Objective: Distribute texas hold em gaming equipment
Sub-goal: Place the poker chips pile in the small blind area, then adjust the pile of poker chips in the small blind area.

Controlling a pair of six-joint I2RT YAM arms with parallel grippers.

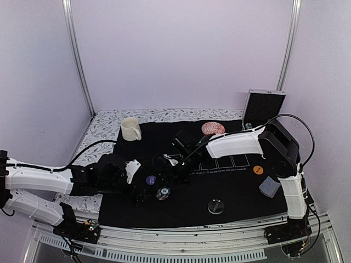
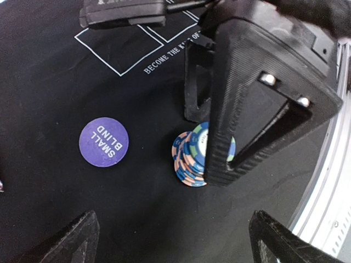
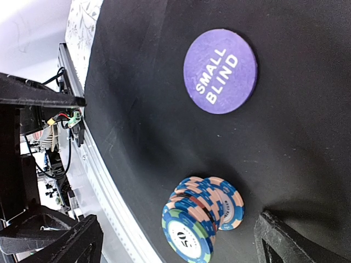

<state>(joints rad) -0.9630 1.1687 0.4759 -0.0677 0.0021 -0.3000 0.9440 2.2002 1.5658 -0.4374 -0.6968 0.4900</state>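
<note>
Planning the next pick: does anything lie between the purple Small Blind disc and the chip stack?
Nothing: only bare black mat separates the purple Small Blind disc from the chip stack. Both wrist views show it, the left wrist view most plainly.

Plain pale lilac walls close in a small booth, evenly lit. Two metal posts, one on the left and one on the right, rise at the back corners. A table is covered by a grey floral cloth, with a black mat laid over most of it. A metal rail runs along the near edge.
</note>
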